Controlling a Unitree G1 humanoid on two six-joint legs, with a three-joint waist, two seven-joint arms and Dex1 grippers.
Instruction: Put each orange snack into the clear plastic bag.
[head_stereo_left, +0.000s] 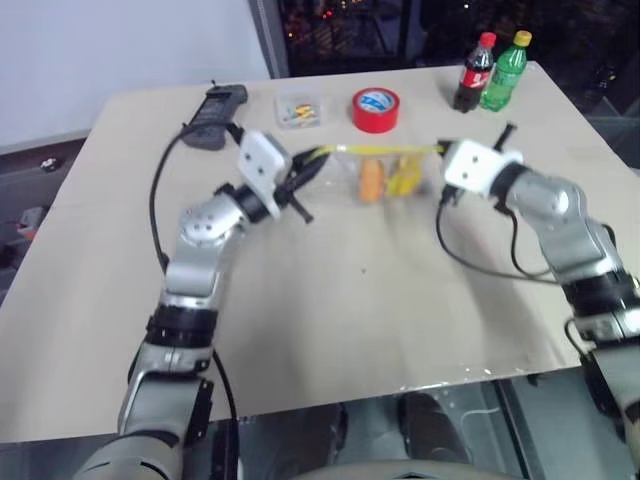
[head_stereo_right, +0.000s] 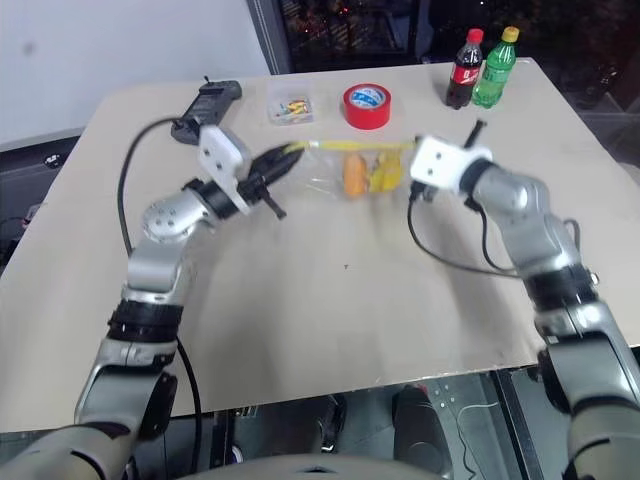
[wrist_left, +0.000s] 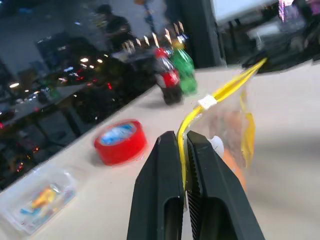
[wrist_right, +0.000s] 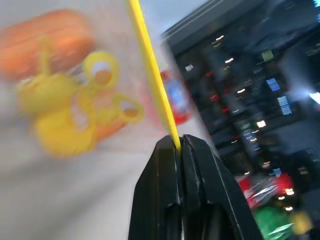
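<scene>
The clear plastic bag (head_stereo_left: 388, 175) hangs above the table, stretched between both grippers by its yellow seal strip (head_stereo_left: 390, 149). My left gripper (wrist_left: 181, 136) is shut on one end of the strip. At the other end my right gripper (wrist_right: 179, 140) is shut on the strip too. An orange snack (head_stereo_left: 371, 180) sits inside the bag next to the yellow print (head_stereo_left: 404, 176). In the right wrist view the orange snack (wrist_right: 50, 37) shows through the film beside the print.
Behind the bag on the table stand a red tape roll (head_stereo_left: 375, 109), a small clear box of colourful bits (head_stereo_left: 299, 112), a cola bottle (head_stereo_left: 474, 73) and a green bottle (head_stereo_left: 505, 70). A dark handheld device lies at the back left.
</scene>
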